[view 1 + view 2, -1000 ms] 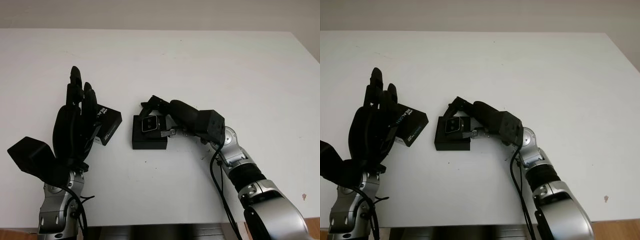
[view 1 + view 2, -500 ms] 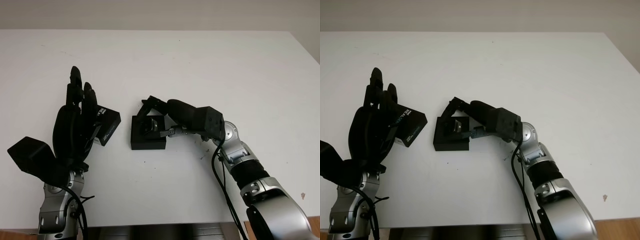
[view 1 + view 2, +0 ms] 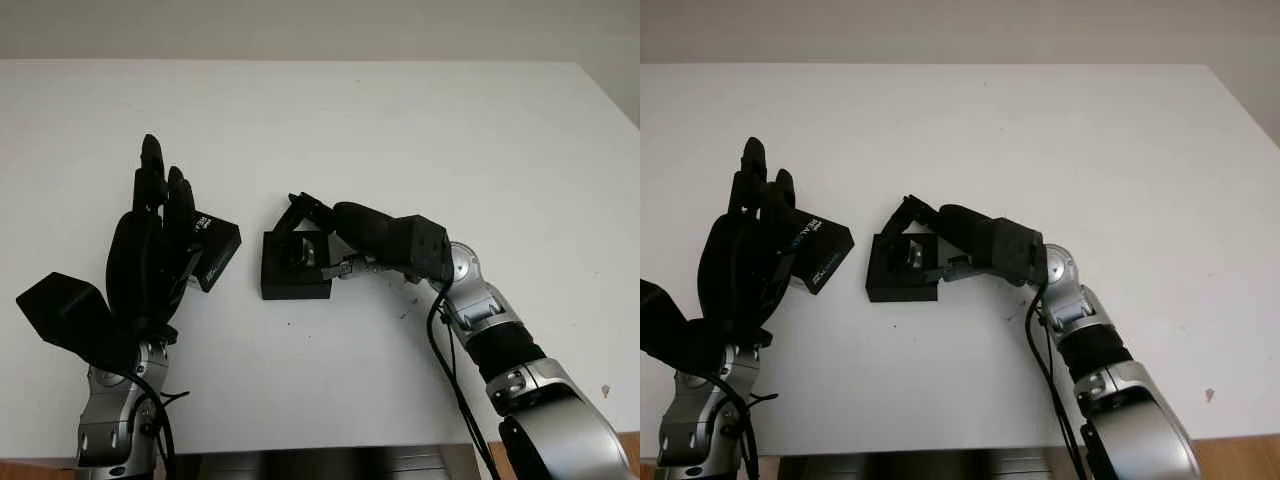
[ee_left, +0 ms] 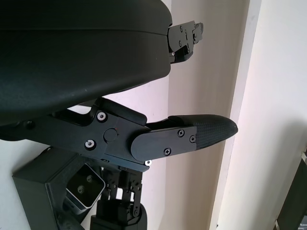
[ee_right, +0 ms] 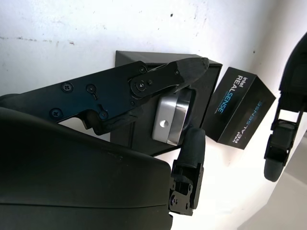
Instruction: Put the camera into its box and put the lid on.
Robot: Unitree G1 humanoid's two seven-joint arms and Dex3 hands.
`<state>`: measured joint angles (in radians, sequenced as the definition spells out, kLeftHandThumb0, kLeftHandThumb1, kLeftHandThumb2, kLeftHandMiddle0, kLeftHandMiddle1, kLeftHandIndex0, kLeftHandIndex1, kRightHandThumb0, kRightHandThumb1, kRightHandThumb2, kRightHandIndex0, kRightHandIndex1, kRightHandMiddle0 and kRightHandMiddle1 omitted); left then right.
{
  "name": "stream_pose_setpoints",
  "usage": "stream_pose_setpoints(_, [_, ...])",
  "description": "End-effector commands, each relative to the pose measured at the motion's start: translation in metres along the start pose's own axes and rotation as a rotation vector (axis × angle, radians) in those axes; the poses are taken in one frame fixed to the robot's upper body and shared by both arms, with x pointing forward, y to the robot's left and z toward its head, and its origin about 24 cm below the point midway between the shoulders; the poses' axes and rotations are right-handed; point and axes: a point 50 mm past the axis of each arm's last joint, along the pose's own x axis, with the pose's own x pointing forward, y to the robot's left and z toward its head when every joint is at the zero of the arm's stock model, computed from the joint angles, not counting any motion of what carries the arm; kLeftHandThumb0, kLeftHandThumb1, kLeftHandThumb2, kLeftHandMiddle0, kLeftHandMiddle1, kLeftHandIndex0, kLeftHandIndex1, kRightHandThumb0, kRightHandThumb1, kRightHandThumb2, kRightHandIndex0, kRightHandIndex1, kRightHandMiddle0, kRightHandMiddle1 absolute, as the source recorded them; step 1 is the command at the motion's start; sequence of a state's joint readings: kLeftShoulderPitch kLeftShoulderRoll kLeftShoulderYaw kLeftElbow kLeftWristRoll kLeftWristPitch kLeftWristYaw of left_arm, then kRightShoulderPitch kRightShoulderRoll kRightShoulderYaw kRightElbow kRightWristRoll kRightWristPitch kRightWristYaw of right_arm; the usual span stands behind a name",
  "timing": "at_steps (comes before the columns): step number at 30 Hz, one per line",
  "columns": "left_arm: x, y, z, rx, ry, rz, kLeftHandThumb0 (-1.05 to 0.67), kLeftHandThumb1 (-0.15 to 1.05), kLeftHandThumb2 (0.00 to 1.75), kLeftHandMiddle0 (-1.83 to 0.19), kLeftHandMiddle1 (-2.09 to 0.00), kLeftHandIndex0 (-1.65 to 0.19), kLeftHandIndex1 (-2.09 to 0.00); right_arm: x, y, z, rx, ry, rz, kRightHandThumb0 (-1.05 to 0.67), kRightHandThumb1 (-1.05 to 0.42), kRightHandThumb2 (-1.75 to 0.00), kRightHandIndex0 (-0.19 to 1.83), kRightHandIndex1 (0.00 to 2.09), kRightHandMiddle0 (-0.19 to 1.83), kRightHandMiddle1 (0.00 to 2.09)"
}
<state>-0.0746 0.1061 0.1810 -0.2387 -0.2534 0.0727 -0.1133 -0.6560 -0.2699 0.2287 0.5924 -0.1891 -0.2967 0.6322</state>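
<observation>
Right hand (image 3: 305, 232) is reaching across the white bench (image 3: 400, 130) and opening its fingers around the small silver camera (image 5: 169, 118), which is lying in the open black box (image 3: 285, 283) at the middle of the bench. It appears to be releasing the camera into the recess, though I cannot tell whether the camera is already seated. Left hand (image 3: 150, 250) is standing upright at the left side of the bench, holding nothing, just beside the lid (image 3: 215, 250), which is lying apart from the box on that side. Judging by this, the first step is nearly done; next the right hand would need to pull clear, so the lid can be picked up, squared over the box and pressed down. White lettering on the lid is reading "intel REALSENSE"; the smaller line beneath is too small to read.
</observation>
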Motion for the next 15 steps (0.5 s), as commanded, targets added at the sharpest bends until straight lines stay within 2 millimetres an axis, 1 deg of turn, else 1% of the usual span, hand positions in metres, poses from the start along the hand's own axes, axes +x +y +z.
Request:
stream_pose_setpoints(1, [0.000,0.001,0.002,0.010,-0.008,0.001,-0.69,1.05,0.54,0.19,0.00,0.19,0.00,-0.009,0.010,-0.014,0.000,0.058,-0.015,-0.56,-0.88,-0.05,-0.19,0.00,-0.13,0.04])
stream_pose_setpoints(3, [-0.001,0.001,0.002,0.010,-0.009,0.000,-0.69,1.05,0.54,0.19,0.00,0.19,0.00,-0.013,0.007,-0.010,-0.014,0.036,-0.108,-0.54,-0.88,-0.05,-0.13,0.03,-0.07,0.07])
stream_pose_setpoints(5, [-0.001,0.001,0.002,0.011,-0.009,-0.001,-0.69,1.05,0.54,0.19,0.00,0.19,0.00,-0.022,0.005,-0.002,-0.075,-0.013,-0.220,-0.51,-0.90,-0.06,-0.02,0.09,0.03,0.13])
stream_pose_setpoints(9, [-0.001,0.001,0.002,0.014,-0.007,-0.002,-0.69,1.05,0.54,0.19,0.00,0.19,0.00,-0.039,0.011,0.009,-0.254,-0.092,-0.309,-0.56,-1.02,-0.11,0.05,0.12,0.07,0.18])
stream_pose_setpoints(10, [-0.002,0.001,0.002,0.014,-0.007,0.000,-0.69,1.05,0.54,0.19,0.00,0.19,0.00,-0.042,0.013,0.010,-0.300,-0.110,-0.317,-0.58,-1.04,-0.18,0.07,0.13,0.07,0.19])
stream_pose_setpoints(12, [-0.002,0.000,0.002,0.014,-0.007,-0.001,-0.69,1.05,0.54,0.19,0.00,0.19,0.00,-0.047,0.016,0.011,-0.364,-0.131,-0.319,-0.59,-1.04,-0.23,0.08,0.13,0.07,0.22])
stream_pose_setpoints(13, [-0.002,0.000,0.002,0.015,-0.007,-0.002,-0.69,1.05,0.54,0.19,0.00,0.19,0.00,-0.049,0.017,0.012,-0.398,-0.139,-0.315,-0.61,-1.05,-0.33,0.06,0.12,0.06,0.23])
stream_pose_setpoints(15, [-0.002,0.000,0.002,0.015,-0.008,-0.002,-0.69,1.05,0.54,0.19,0.00,0.19,0.00,-0.053,0.020,0.012,-0.454,-0.148,-0.301,-0.64,-1.05,-0.44,0.04,0.10,0.03,0.27])
